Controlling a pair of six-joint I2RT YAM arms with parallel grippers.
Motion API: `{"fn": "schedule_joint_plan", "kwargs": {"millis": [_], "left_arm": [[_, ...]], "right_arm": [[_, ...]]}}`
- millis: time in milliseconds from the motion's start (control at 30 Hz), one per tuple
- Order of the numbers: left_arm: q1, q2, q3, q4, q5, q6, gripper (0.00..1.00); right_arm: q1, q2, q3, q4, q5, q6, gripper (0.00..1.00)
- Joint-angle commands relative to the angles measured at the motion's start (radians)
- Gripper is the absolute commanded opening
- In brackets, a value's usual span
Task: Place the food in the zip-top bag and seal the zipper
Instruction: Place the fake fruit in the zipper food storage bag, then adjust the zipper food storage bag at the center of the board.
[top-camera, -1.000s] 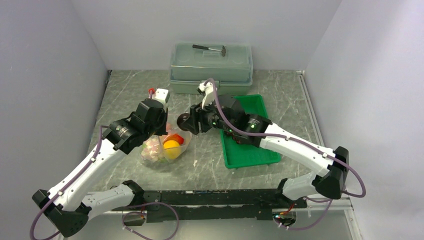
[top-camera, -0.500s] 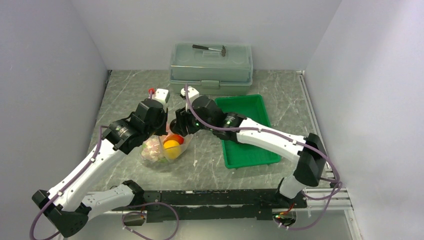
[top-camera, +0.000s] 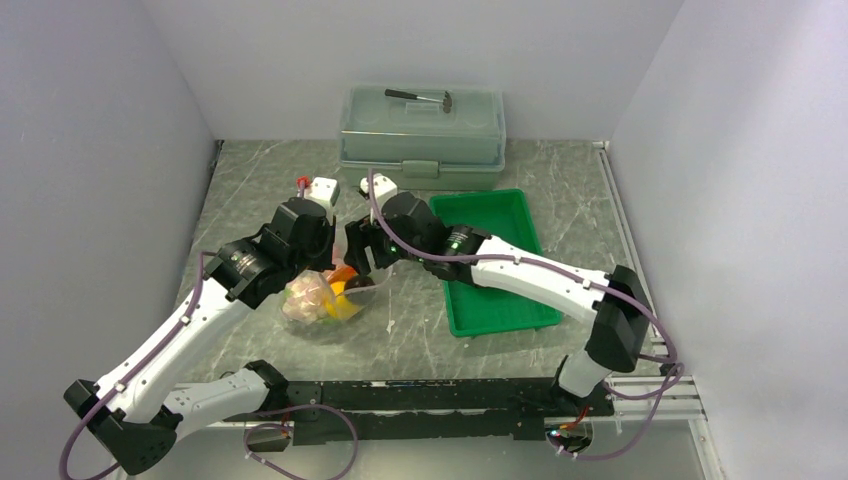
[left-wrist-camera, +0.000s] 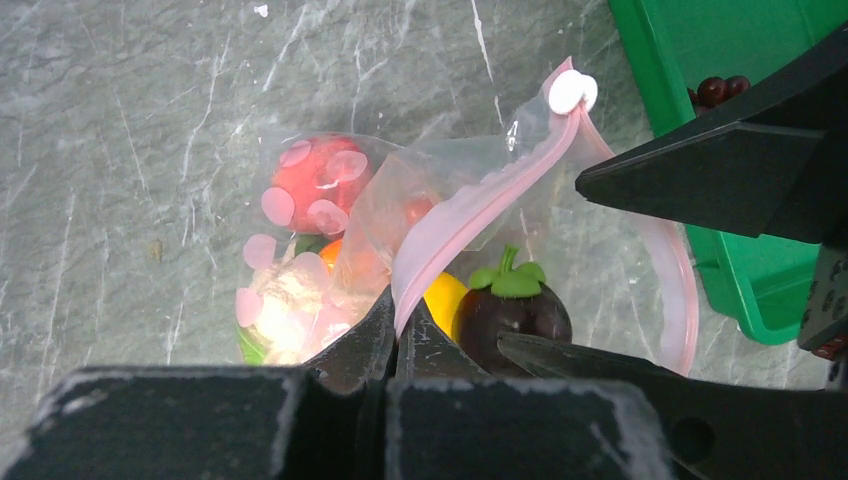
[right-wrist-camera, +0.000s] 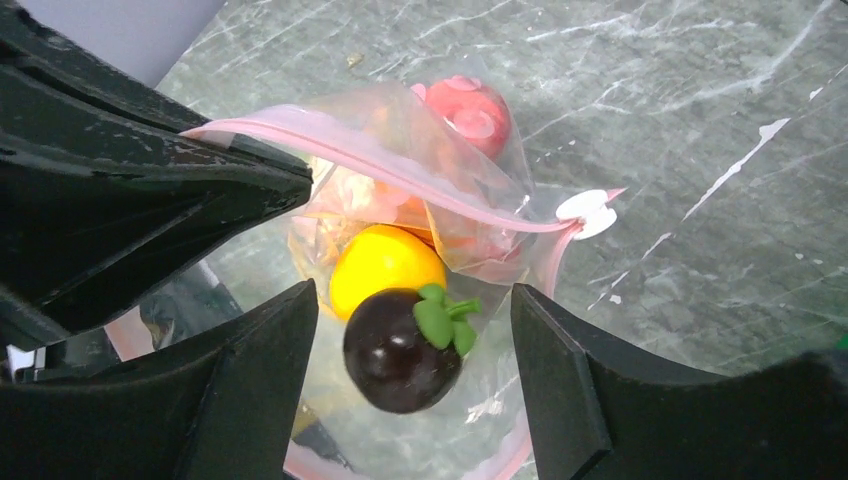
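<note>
The left hand (left-wrist-camera: 400, 318) is clamped on the pink zipper rim of the zip-top bag (left-wrist-camera: 610, 240) and holds its mouth open. The right hand (right-wrist-camera: 412, 300) hangs over this mouth with its fingers apart. The dark mangosteen (right-wrist-camera: 395, 360) sits between them and touches neither (it lies inside the bag). A yellow fruit (right-wrist-camera: 385, 262) is at its 8 o'clock. On the table (top-camera: 250, 190), the bag lies at 9 o'clock of the green tray (top-camera: 490, 310).

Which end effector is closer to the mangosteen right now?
Right. The right end effector straddles the mangosteen, jaws open on either side; the left end effector is beside it, clamped on the bag's pink zipper rim.
</note>
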Motion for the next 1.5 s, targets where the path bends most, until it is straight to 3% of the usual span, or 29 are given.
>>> {"fn": "schedule_joint_plan", "kwargs": {"millis": [0, 267, 633, 733, 833, 1000, 1133, 1300, 1467], "left_arm": [[0.005, -0.025, 0.007, 0.024, 0.020, 0.002, 0.00], [0.003, 0.008, 0.114, -0.033, 0.022, 0.002, 0.00], [0.006, 0.162, 0.655, -0.345, -0.098, 0.075, 0.00], [0.005, 0.175, 0.612, -0.357, -0.149, 0.081, 0.00], [0.004, 0.170, 0.476, -0.309, -0.168, 0.056, 0.00], [0.005, 0.169, 0.237, -0.198, -0.105, -0.021, 0.00], [0.006, 0.277, 0.122, -0.153, -0.052, -0.104, 0.00], [0.006, 0.324, 0.166, -0.141, -0.049, -0.115, 0.00], [0.006, 0.308, 0.408, -0.222, -0.059, -0.062, 0.00]], "right_arm": [[0.006, -0.068, 0.043, 0.033, 0.018, 0.001, 0.75], [0.014, -0.188, -0.011, 0.034, 0.061, -0.001, 0.77], [0.018, -0.481, -0.127, 0.050, 0.161, 0.003, 0.78], [0.019, -0.526, -0.149, 0.034, 0.190, -0.002, 0.78], [0.019, -0.553, -0.182, 0.023, 0.210, 0.003, 0.79], [0.019, -0.582, -0.253, 0.033, 0.220, 0.028, 0.79], [0.019, -0.583, -0.282, 0.038, 0.214, 0.042, 0.79], [0.019, -0.605, -0.288, 0.020, 0.222, 0.037, 0.79], [0.019, -0.645, -0.297, 0.013, 0.238, 0.031, 0.79]]}}
